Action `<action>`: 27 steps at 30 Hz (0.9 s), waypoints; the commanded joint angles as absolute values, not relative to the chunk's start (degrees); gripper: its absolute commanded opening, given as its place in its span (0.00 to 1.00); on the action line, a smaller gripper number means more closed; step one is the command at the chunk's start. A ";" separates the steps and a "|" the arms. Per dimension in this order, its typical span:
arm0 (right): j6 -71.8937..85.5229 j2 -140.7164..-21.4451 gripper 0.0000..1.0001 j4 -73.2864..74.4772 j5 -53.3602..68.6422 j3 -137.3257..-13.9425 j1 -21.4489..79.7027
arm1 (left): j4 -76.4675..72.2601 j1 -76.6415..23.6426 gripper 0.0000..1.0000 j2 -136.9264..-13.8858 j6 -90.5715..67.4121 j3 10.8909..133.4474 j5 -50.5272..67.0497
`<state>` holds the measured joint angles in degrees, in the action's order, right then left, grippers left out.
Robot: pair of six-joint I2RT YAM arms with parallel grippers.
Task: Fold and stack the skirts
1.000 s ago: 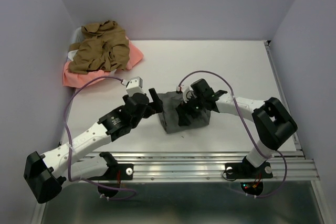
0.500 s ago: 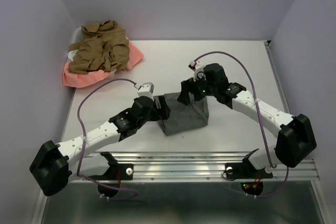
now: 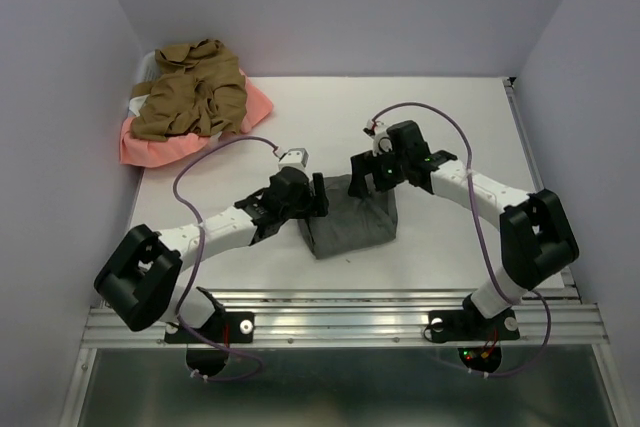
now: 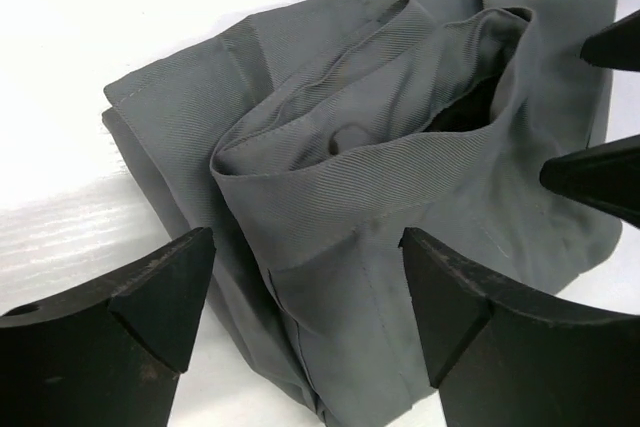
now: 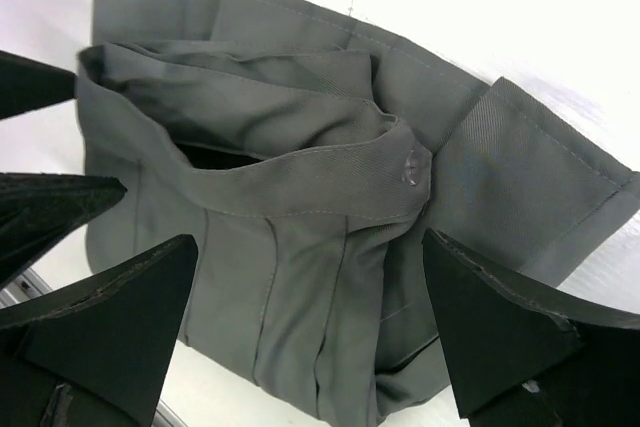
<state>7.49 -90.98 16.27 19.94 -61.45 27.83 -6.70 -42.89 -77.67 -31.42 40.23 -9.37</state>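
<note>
The grey skirt [image 3: 352, 223] lies folded in a thick bundle near the table's front middle, its waistband standing up loosely [image 4: 380, 157] [image 5: 300, 182]. My left gripper [image 3: 318, 197] is at its left edge, open, its fingers straddling the cloth [image 4: 300, 257] without pinching it. My right gripper [image 3: 363, 175] hangs open over the far edge, jaws wide above the waistband [image 5: 310, 252]. The tan-brown skirt [image 3: 192, 95] sits crumpled on the salmon-pink skirt [image 3: 150, 145] at the back left corner.
A bit of white basket [image 3: 138, 99] shows under the back-left pile. Walls close the table on the left, back and right. A metal rail [image 3: 350, 317] runs along the front edge. Each wrist view shows the other gripper's fingertips [image 4: 600, 177] [image 5: 45, 202] close by.
The left gripper has moved right to the grey skirt's left edge and narrowed slightly. The right gripper has drawn back from the skirt's middle to its far edge.
</note>
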 commanded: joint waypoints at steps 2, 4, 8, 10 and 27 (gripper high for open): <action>4.40 -94.82 1.00 15.82 21.17 -64.77 27.42 | -11.86 -41.75 0.81 -79.88 -29.71 42.45 -6.07; 4.04 -96.67 0.97 15.73 22.14 -65.47 27.42 | -12.92 -41.49 0.74 -80.77 -29.27 42.71 -5.10; 3.78 -102.03 0.89 15.47 25.31 -68.37 27.42 | -14.59 -41.13 0.51 -83.57 -28.74 43.68 -3.61; 4.22 -104.58 0.86 15.29 27.85 -69.60 27.42 | -15.29 -40.87 0.43 -84.28 -28.65 43.68 -2.82; 18.45 -83.78 1.00 15.38 16.63 -62.93 26.89 | -29.00 -40.52 0.00 -75.24 -22.59 36.66 13.52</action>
